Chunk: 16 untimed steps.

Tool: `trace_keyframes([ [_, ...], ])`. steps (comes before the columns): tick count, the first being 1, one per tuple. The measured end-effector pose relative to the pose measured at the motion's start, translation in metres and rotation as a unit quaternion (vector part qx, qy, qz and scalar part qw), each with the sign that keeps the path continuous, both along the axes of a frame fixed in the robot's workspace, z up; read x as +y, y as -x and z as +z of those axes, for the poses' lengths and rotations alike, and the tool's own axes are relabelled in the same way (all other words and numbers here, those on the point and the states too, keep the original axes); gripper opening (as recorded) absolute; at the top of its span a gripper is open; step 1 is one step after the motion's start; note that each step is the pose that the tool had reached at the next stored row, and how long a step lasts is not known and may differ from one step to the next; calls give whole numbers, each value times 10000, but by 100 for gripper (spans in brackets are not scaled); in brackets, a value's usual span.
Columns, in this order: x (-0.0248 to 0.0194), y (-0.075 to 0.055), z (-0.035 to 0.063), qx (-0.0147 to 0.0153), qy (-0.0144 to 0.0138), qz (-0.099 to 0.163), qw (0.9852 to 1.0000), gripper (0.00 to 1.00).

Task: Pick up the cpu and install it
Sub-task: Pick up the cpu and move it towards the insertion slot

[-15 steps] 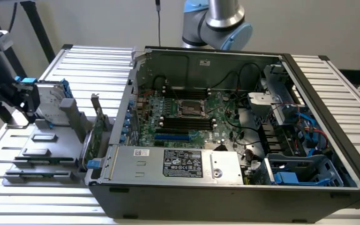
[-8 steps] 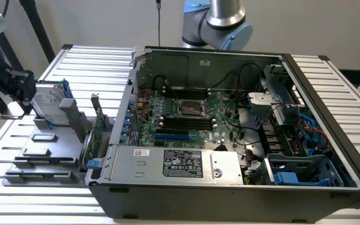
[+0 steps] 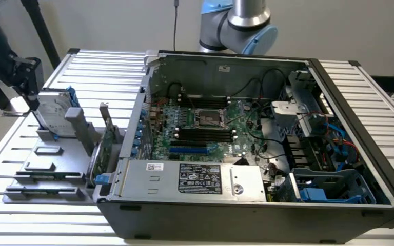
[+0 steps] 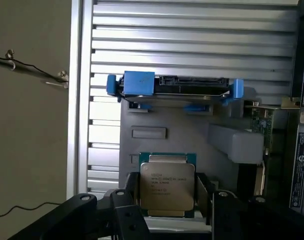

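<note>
Squarely between the fingers [image 4: 133, 195] sits the cpu [image 4: 167, 187], its dull silver top and printed lettering turned up toward the wrist camera, with a thin green rim showing round the edge. One finger stands along each of two opposite sides, with no gap visible on either flank, so I judge the fingers to be closed on the chip at a wide span and gripping it by its edges rather than merely straddling it. The chip is close to square, so it has no real long axis. What counts is that it lies flat across the fingers and level, not tipped to either side.

Just beyond it is the grey holder tray [image 4: 192, 145] with an empty shallow slot [image 4: 149, 132]. Further on, the hard drive [image 4: 174, 85] stands on edge in its blue rails. A pale block [image 4: 237, 142] and a green circuit card [image 4: 259, 122] lie to one side, toward the computer. All of this rests on the slatted counter [image 4: 192, 45].

In the exterior view the tray [image 3: 46, 177] is at the left, and the open computer case [image 3: 252, 215] takes up the middle and right. The bare processor socket [image 3: 207, 119] on the motherboard is well apart from the tray, toward the exterior view's right, and faces upward.
</note>
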<state>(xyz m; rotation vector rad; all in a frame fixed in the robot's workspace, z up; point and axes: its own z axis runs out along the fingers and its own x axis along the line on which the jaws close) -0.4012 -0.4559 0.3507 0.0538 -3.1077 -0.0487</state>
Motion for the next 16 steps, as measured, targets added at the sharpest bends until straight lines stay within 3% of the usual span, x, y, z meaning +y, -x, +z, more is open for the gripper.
trace_keyframes([
  [5, 18, -219, 136, 0, 0, 0, 10000, 55],
  [16, 62, -719, 230, 0, 0, 0, 10000, 55],
])
